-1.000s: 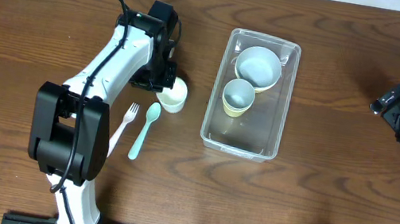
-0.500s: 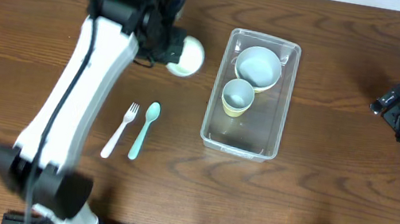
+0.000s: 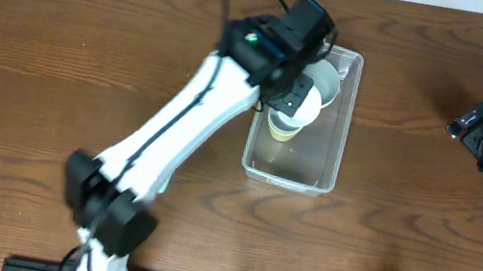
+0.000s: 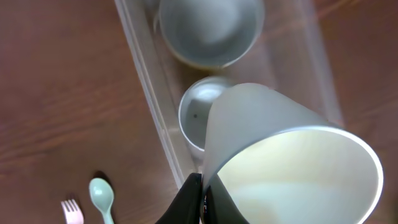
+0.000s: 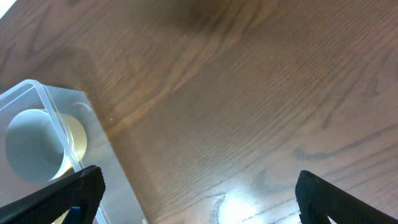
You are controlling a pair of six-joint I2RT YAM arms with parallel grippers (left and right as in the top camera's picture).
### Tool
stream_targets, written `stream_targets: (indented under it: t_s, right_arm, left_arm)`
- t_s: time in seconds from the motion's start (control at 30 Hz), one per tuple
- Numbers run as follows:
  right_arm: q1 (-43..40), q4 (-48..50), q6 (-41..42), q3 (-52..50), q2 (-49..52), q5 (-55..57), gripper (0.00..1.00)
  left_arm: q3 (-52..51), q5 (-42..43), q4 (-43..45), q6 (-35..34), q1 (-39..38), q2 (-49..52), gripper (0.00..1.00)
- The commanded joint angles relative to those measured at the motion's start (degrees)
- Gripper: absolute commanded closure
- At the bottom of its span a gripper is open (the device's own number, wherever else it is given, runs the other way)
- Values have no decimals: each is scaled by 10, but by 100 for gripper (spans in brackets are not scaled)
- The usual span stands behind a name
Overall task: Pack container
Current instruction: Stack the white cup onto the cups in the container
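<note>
Container (image 3: 320, 163) position and load? (K)

Clear tub, just off worktop (image 3: 64, 30) centre toward 2 o'clock, long axis 12-to-6. Bowl (image 4: 211, 28) at its 12 o'clock end, seated cup (image 4: 198, 115) mid-tub with mouth up, 6 o'clock end bare. (M)

Jaws? (K)

Left gripper (image 4: 202, 196): jaws clenched on a cup's rim. So the held cup (image 4: 292, 155) hangs over the tub, roughly above the seated cup's 12 o'clock edge, tilted, mouth toward the wrist camera. Right gripper (image 5: 199, 180): parked at the worktop's 3 o'clock edge, jaws spread wide, nothing in them. (M)

So the step is place-in-tub. How would you run it? (K)

My read: level it first, mouth up, then commit to one target. Either centre it dead over the seated cup and nest, or shift toward 6 o'clock and set it on bare floor. Nesting saves room, but off-centre it would likely catch the lower rim and tip both. Come straight down, stay clear of the tub's 9 o'clock wall, and let go only once the base is supported. Light plastic dropped from height would probably bounce. (M)

What's left outside? (K)

Spoon (image 4: 101, 196) and fork (image 4: 73, 211) lie on the worktop beyond the tub's 9 o'clock wall. I'd nest the cups and keep the 6 o'clock floor for those two. (M)
</note>
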Motion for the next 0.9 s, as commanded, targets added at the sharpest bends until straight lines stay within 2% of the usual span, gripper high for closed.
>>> stream_targets:
  t_s: [0.0,0.17,0.27,0.3,0.33,0.37,0.43,0.67,0.8,0.87]
  right_arm:
    - [-3,-1,6,1,-3,2,1]
    - [-3,-1,6,1,-3,2,1]
    - [-3,-1,6,1,-3,2,1]
    - [-3,-1,6,1,-3,2,1]
    - [-3,-1,6,1,-3,2,1]
    - [-3,-1,6,1,-3,2,1]
    - [-3,-1,6,1,-3,2,1]
    - [-3,-1,6,1,-3,2,1]
    - [-3,-1,6,1,-3,2,1]
    - [-3,-1,6,1,-3,2,1]
  left_arm:
    - [-3,-56,3,-5,5,39,94]
    - [-3,-79,3,-8,10,84,94]
    - [-2,-73,-9,-7,10,85,76]
    - [3,-73,-18,-7,10,79,67]
    - [10,-73,-29,-7,11,70,51]
    - [18,-73,-40,-7,13,61,42]
    - [40,-73,-64,-7,20,32,35]
    - [51,-90,-138,-5,85,-89,28]
    - [33,-88,-207,-5,146,-98,28]
    - [-3,-88,-214,-5,170,-98,29]
